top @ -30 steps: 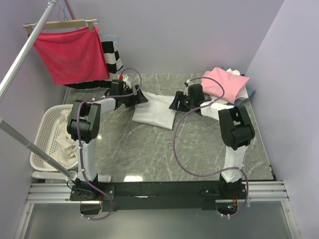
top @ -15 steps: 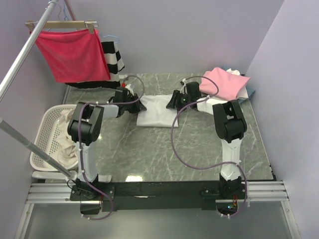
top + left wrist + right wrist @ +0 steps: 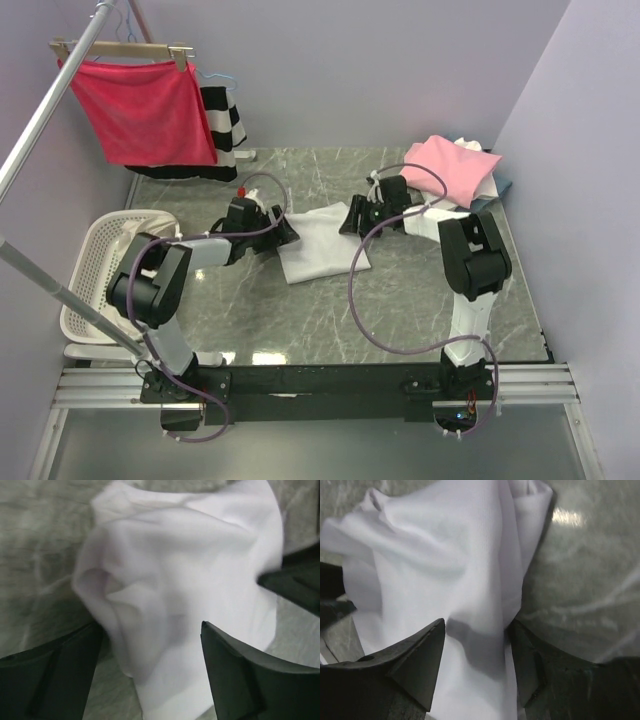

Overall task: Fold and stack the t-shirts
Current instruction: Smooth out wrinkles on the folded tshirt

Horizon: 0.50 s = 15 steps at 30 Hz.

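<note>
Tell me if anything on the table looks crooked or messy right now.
The white cloth t-shirt lies skewed on the grey marble table, bunched and wrinkled between the left pincer and right pincer. Neither grips its cloth.

Over the last second both arms have drawn the white shirt (image 3: 322, 247) toward the near side of the surface (image 3: 400, 300). It had been spread low and wide further back; now it lies more squarely, its near edge facing the bases. The left gripper (image 3: 283, 231) has swung from up near the striped garment (image 3: 226, 122) down to the shirt's left edge, the left arm stretching lower and flatter. The right gripper (image 3: 352, 216) has shifted only slightly, at the shirt's right edge, cloth between its fingers (image 3: 420, 655).
</note>
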Motion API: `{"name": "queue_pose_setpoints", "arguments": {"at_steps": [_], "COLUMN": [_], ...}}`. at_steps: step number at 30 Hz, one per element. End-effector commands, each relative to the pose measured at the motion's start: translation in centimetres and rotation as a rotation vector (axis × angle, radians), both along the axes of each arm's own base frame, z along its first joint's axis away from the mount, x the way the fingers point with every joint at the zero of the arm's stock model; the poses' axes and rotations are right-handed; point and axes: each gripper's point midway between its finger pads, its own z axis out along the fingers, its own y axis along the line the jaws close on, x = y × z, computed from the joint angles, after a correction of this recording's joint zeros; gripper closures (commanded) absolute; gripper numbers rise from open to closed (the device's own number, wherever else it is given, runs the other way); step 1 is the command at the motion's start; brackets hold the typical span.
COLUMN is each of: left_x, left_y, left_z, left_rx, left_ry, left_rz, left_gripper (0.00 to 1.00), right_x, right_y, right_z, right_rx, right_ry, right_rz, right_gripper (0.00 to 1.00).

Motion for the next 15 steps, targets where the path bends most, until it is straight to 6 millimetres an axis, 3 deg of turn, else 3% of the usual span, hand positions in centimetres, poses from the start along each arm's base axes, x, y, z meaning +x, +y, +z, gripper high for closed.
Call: {"name": "queue_pose_setpoints", "arguments": {"at_steps": [1,7,15], "left_x": [0.9,3.1,6.5], "left_y": [3.0,4.2,1.5], "left_z": [0.2,1.2,2.4], "left_rx": [0.127,0.184,0.116], "left_ry": [-0.012,-0.046,-0.092], "left_rz": [0.117,0.142,0.074], "left_gripper": [0.14,0.08,0.09], "right_x": [-1.3,-1.1,-0.8], "right_y": [-1.8,-2.3,-2.0], "right_z": [1.7,2.5,1.8], "right_rx": [-0.072,-0.097,-0.094], "right_ry": [-0.043,-0.072,-0.05], "right_rz": [-0.03,-0.043,-0.022], "right_gripper": [0.37,0.36,0.36]}}
